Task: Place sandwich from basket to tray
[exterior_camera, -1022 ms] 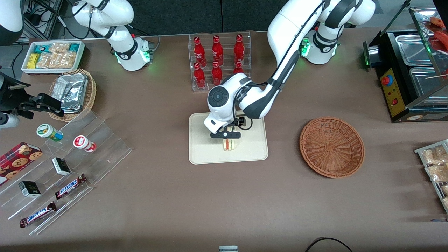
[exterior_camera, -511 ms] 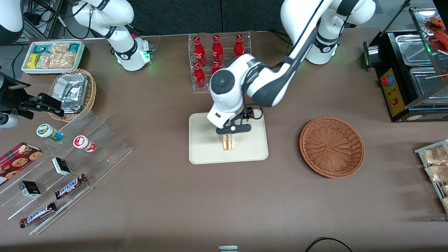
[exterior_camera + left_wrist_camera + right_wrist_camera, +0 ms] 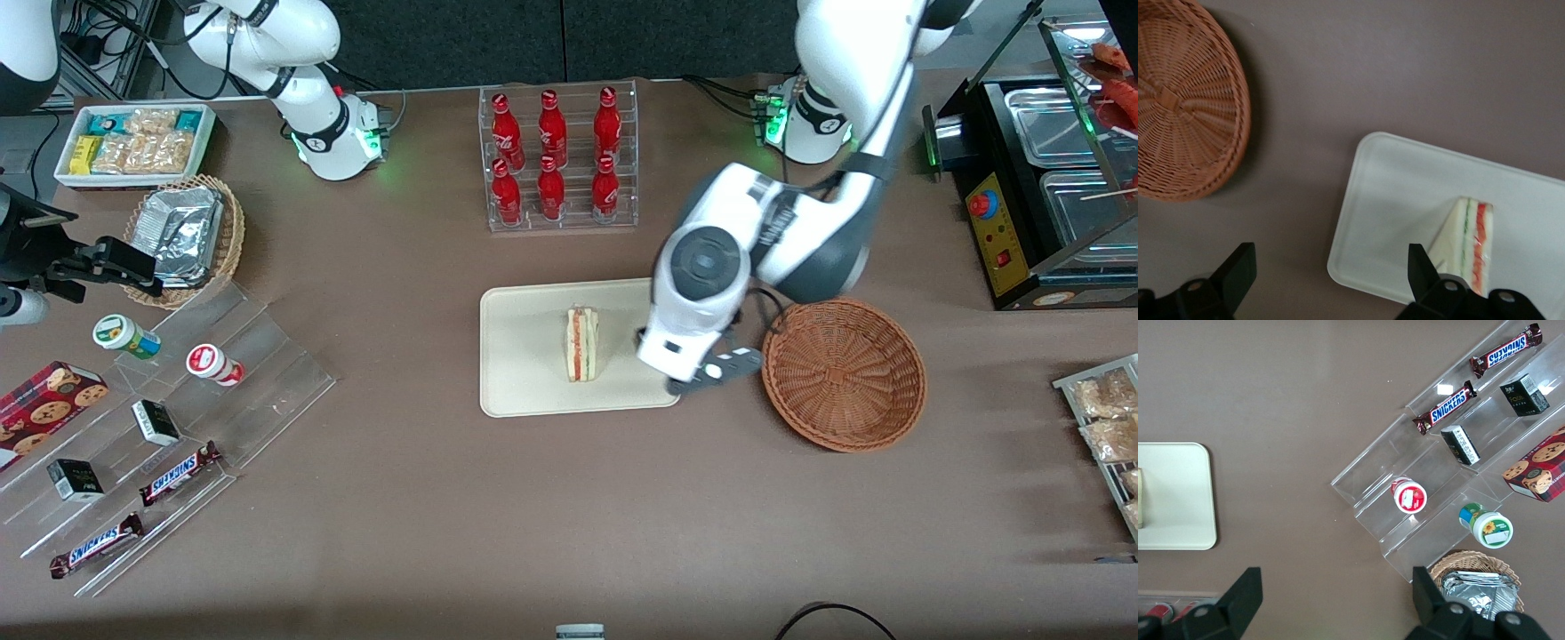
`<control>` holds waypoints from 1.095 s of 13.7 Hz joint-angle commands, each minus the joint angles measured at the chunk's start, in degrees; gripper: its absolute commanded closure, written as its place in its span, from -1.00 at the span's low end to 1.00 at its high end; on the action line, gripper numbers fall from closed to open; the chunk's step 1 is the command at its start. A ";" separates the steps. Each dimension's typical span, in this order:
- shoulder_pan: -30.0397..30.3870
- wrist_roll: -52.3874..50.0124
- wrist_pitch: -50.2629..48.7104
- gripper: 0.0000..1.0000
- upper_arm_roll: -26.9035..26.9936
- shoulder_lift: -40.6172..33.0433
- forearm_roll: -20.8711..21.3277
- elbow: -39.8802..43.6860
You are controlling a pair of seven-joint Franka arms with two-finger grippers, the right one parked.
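Clearing away from the tray (image 3: 516, 391), fingers spread and empty.
Gripper (image 3: 714, 373), centre-right in the front view, should rise clear of sandwich (image 3: 581, 343) and basket (image 3: 843, 373).

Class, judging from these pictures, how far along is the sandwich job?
Done: the sandwich lies on the tray, and the basket is empty. In hand: nothing; the end effector is open above the table between tray and basket. Left: nothing visible.

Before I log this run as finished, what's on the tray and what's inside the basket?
The sandwich stands alone on the tray. The basket holds nothing. The open gripper hangs above the gap between them, covering a tray corner.
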 commanded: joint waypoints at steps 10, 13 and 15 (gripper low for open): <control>21.27 31.40 -15.90 -1.00 -3.29 -16.06 -3.43 -7.26; 25.57 37.13 -19.59 -1.00 -6.35 -20.80 -2.99 -9.89; 27.70 38.81 -20.21 -1.00 -7.51 -24.49 -2.90 -12.18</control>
